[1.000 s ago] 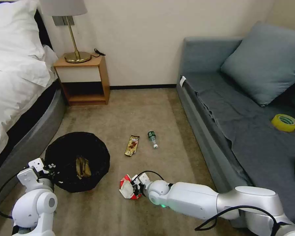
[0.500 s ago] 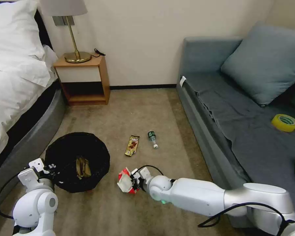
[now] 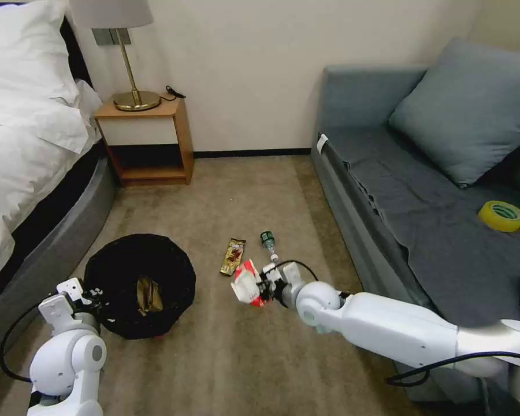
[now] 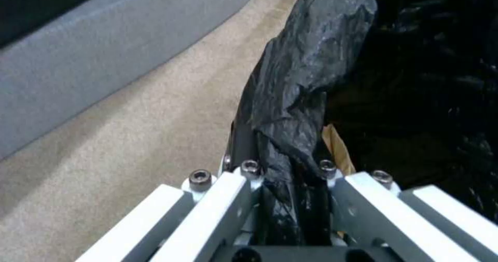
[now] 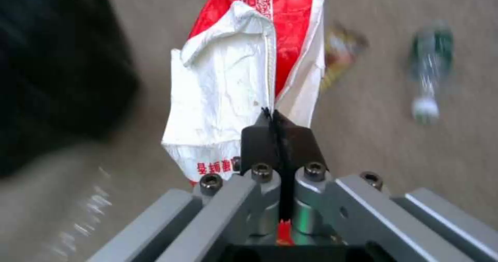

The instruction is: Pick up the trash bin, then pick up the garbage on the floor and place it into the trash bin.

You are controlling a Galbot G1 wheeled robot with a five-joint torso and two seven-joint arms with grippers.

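A: While the left end effector (image 3: 82, 296) sits at the lower left of the frame, pinching the bagged rim of the trash bin (image 3: 140, 285), what has changed over the last second?

B: The bin has hardly moved. The right end effector (image 3: 262, 287) has. A second ago it was low in the frame, just right of the bin, with the red-and-white packet (image 3: 247, 284) down by the carpet. Now it is higher and further right, near frame centre, and the packet goes with it.

A: Is the grip firm?

B: The right wrist view shows the fingertips pressed together on the packet's lower edge, with the packet (image 5: 244, 83) hanging free ahead of them. I'd judge it lifted, but carried away from the bin's mouth, so the drop is still to come.

A: Count the pieces, left to right.

B: One crumpled brown paper (image 3: 147, 294) inside the bin. One brown-gold wrapper (image 3: 233, 256) on the floor, one packet in the grip just below it, one small bottle (image 3: 268, 244) beside the wrapper. Four pieces: one binned, one held, two lying. One bin.
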